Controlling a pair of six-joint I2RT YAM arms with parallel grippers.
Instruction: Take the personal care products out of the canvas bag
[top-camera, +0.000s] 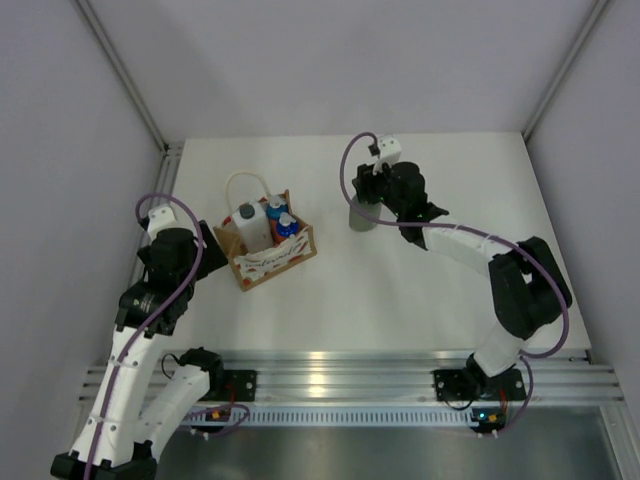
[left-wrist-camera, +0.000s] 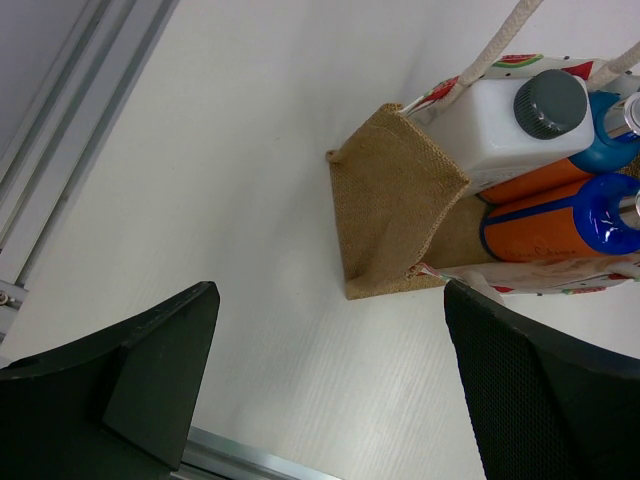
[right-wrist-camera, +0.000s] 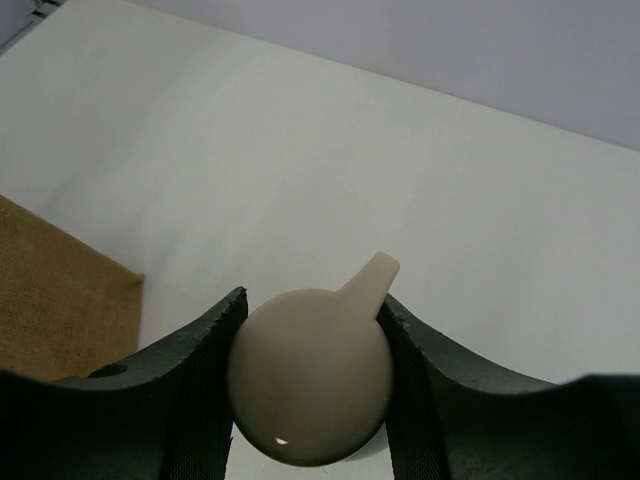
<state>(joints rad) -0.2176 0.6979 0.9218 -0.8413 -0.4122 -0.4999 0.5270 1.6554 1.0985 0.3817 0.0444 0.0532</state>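
The canvas bag (top-camera: 268, 256) stands left of the table's centre. It holds a white bottle with a grey cap (top-camera: 250, 224) and two orange bottles with blue tops (top-camera: 283, 222). My left gripper (top-camera: 210, 240) is open and empty just left of the bag. Its wrist view shows the bag's end (left-wrist-camera: 395, 200), the white bottle (left-wrist-camera: 495, 125) and the orange bottles (left-wrist-camera: 535, 230). My right gripper (top-camera: 366, 190) is shut on the beige nozzle top (right-wrist-camera: 312, 375) of the grey-green bottle (top-camera: 360, 216). It holds the bottle upright right of the bag, at or just above the table.
A corner of the bag (right-wrist-camera: 55, 295) shows at the left of the right wrist view. An aluminium rail (top-camera: 350, 375) runs along the near table edge, another (left-wrist-camera: 60, 130) along the left edge. Grey walls close in the left, back and right.
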